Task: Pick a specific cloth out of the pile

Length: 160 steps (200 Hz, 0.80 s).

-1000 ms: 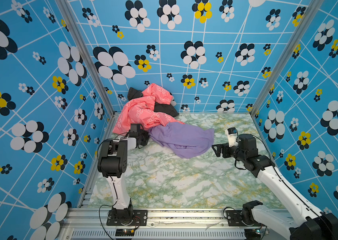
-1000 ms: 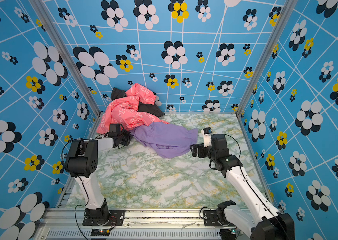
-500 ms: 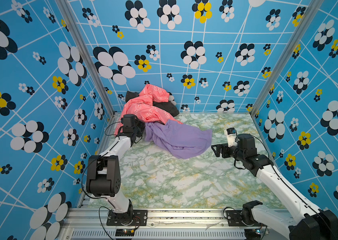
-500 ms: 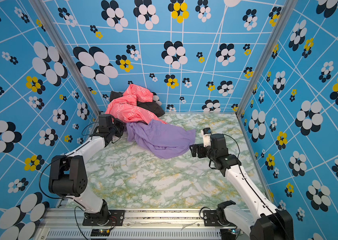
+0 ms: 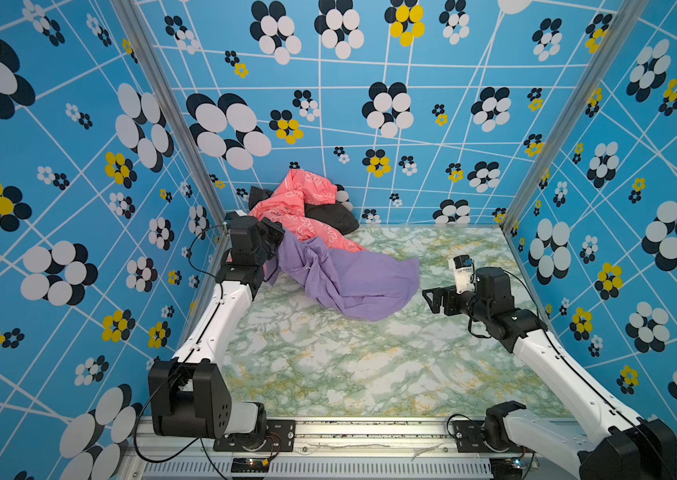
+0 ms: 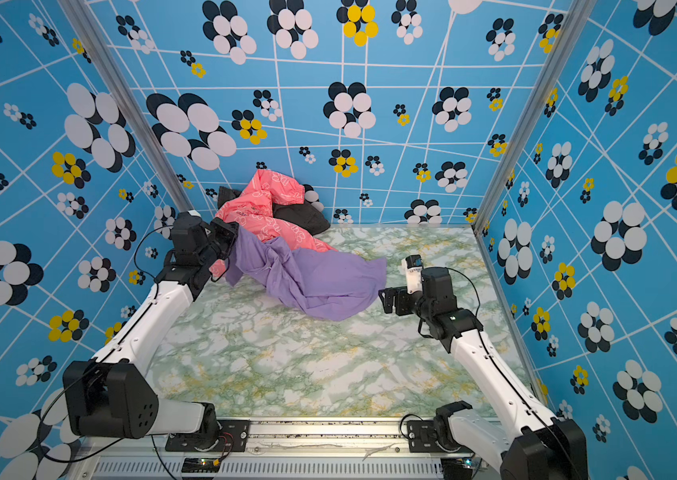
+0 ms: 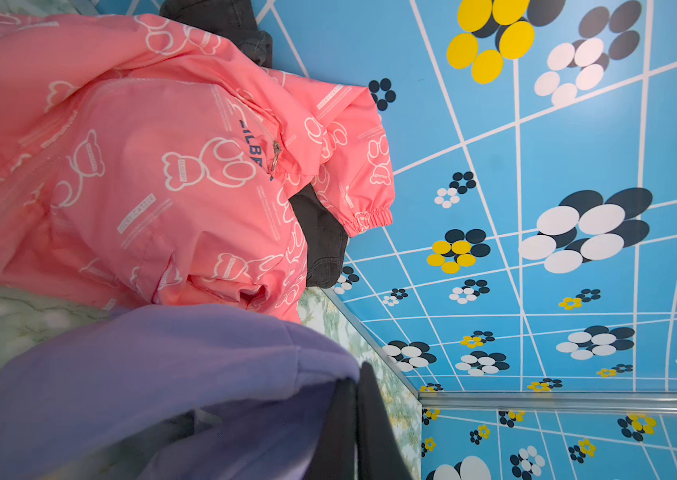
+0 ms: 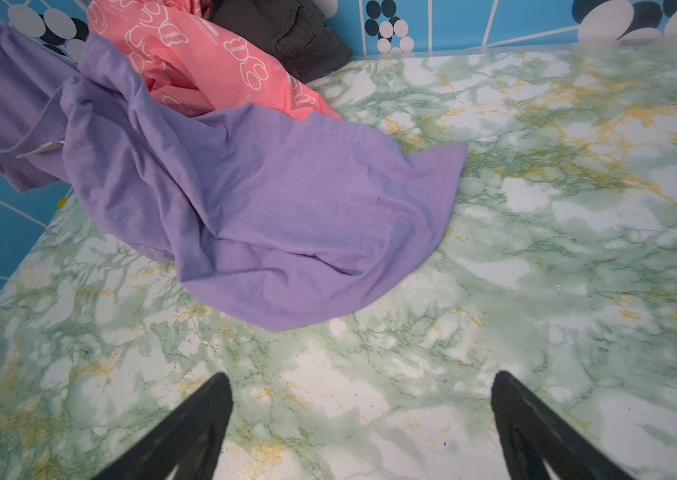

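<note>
The left gripper (image 5: 277,244) is clamped on 1 edge of the lavender cloth (image 5: 353,282). The cloth trails from it across the marble table (image 5: 328,365) toward the right gripper (image 5: 432,297), which hangs spread wide, just clear of the hem. The pile's (image 5: 299,216) coral-pink jacket (image 6: 270,195) and dark grey garment (image 6: 303,218) lie just beyond the left gripper.

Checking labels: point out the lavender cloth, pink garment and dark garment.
lavender cloth (image 5: 357,282), in a top view, spread middle part.
pink garment (image 5: 303,191), in a top view, upper fold.
dark garment (image 5: 336,218), in a top view, right end.
</note>
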Available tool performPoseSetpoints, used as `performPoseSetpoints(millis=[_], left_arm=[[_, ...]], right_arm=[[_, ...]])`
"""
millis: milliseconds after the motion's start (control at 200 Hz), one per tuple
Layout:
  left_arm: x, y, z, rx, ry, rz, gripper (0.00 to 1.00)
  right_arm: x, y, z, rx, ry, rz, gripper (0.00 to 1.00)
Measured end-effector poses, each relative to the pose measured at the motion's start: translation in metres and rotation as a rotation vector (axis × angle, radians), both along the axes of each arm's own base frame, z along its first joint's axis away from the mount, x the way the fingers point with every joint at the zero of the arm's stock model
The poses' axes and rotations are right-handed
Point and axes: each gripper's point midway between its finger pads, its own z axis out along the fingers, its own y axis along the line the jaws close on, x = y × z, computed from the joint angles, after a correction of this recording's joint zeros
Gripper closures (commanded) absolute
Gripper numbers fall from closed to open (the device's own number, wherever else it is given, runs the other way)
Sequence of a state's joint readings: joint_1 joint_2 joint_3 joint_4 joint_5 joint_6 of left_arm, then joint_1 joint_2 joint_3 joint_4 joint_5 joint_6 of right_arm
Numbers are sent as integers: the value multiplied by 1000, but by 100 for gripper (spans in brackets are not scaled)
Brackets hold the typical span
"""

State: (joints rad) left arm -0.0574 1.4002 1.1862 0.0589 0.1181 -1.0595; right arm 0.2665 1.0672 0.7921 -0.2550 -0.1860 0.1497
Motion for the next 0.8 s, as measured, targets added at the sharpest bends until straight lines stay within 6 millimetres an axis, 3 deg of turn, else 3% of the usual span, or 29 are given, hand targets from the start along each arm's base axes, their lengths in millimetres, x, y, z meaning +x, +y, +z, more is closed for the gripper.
performPoseSetpoints(millis=[130,275,505,635,800], left_arm=[[0,-14,21,44,-48,-40,100],[-3,-39,64,106,-150,-103,100],[-12,-103,130,181,-319,-265,100],[-14,-152,138,219,-352,-391,100],[-15,-217,118,267,-327,-559,100]], right_arm=[[0,0,1,2,-3,2,1],[0,0,1,-1,-4,4,1],[2,-4,0,-18,-9,-15,1],[4,-7,2,-34,-14,-32,1],[12,-13,12,-54,-31,-67,1]])
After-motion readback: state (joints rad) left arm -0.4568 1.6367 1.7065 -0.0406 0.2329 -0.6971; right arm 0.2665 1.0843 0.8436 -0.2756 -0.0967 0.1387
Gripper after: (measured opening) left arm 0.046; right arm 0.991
